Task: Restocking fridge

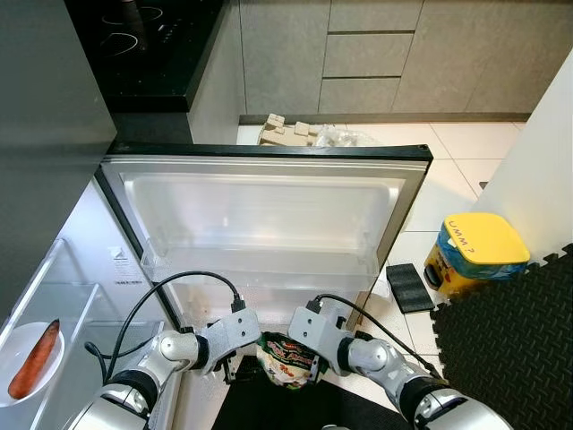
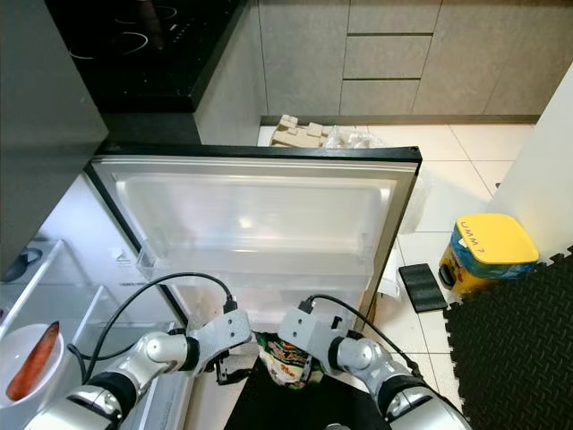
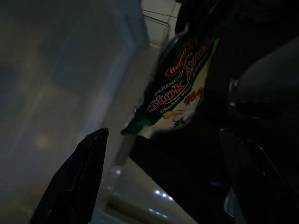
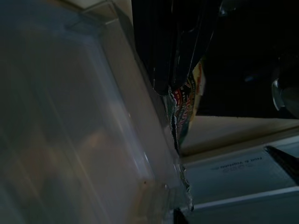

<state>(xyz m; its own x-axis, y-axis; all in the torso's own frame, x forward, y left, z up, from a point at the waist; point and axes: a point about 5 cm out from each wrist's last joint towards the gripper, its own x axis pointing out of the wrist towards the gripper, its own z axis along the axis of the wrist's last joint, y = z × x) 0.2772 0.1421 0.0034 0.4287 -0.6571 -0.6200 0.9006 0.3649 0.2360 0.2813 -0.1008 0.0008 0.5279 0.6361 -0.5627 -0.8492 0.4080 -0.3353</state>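
Where right fingers point(image 4: 161, 70) pinch: pouch point(image 3: 175, 91), "Stok", "Chicken".

Head views are evenly and brightly lit with soft, diffuse light; no hard shadows fall on the pale floor tiles point(image 1: 466, 152). The white inner liner of the open fridge door point(image 1: 269, 215) carries a mild sheen near its middle, without blown-out glare. The black hob point(image 1: 148, 36) reflects faint ring highlights. Focus is sharp across the scene and no motion blur shows. Straight edges bow slightly toward the frame borders, indicating wide-angle distortion. Both wrist views are dim and murky. In the left wrist view the stock pouch point(image 3: 180, 91) is legible but soft; the near fingers point(image 3: 77, 182) are out of focus. The right wrist view shows hazy, blurred translucent plastic point(image 4: 70, 121).
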